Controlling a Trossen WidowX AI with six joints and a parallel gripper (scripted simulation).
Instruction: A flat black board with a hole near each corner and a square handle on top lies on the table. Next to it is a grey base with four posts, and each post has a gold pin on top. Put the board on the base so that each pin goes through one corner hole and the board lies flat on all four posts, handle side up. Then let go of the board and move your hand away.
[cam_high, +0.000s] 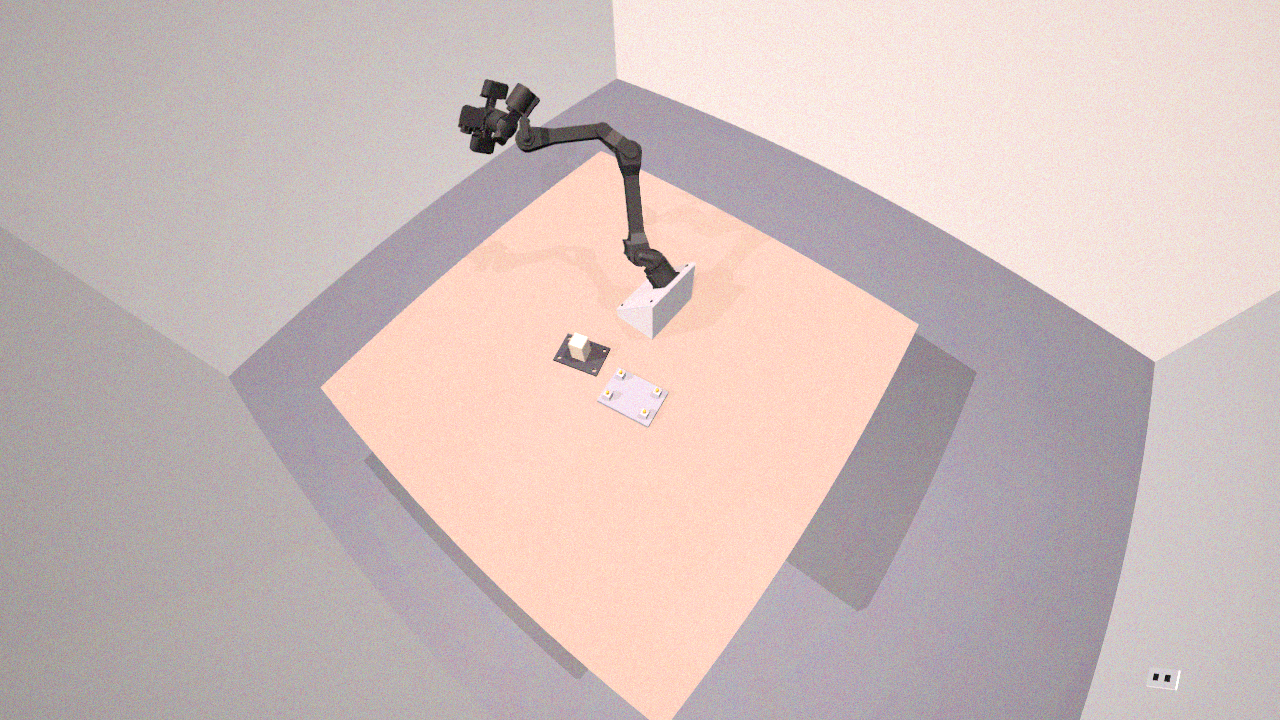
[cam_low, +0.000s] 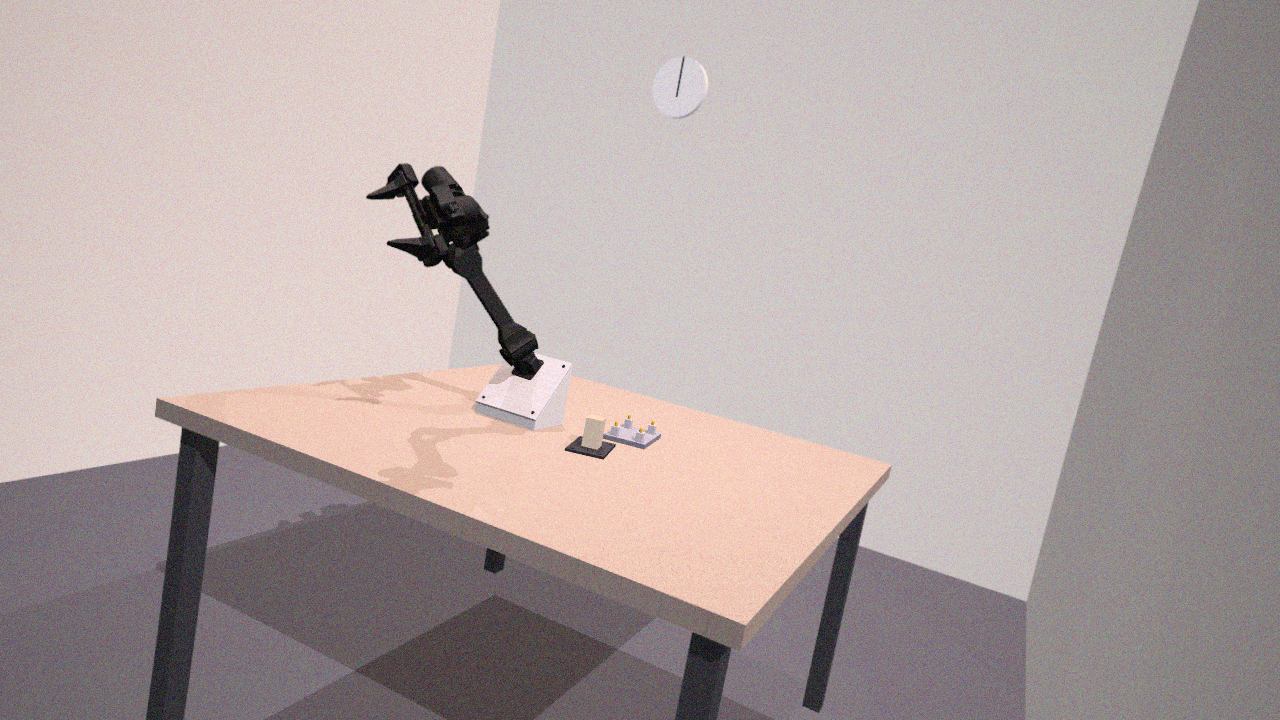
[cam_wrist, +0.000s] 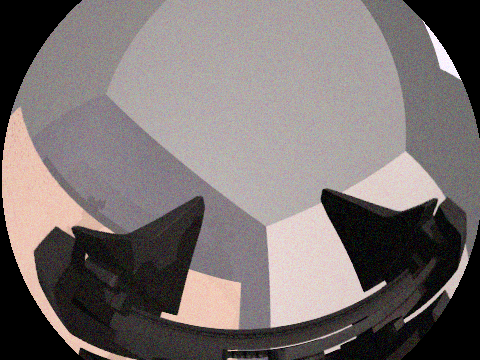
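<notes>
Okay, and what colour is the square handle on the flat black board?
The square handle is cream, and it shows best in the exterior view.

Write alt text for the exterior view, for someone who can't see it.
A black robot arm reaches up over a wooden table, its open gripper holding nothing. Below, a flat black board with a pale upright handle lies beside a grey base with four gold-tipped posts. A round white clock hangs on the wall behind.

The top camera peers down from high above the table (cam_high: 626, 501) (cam_low: 554, 483) (cam_wrist: 215, 295), shared by all three; the wrist camera looks out close between the gripper's fingers.
</notes>
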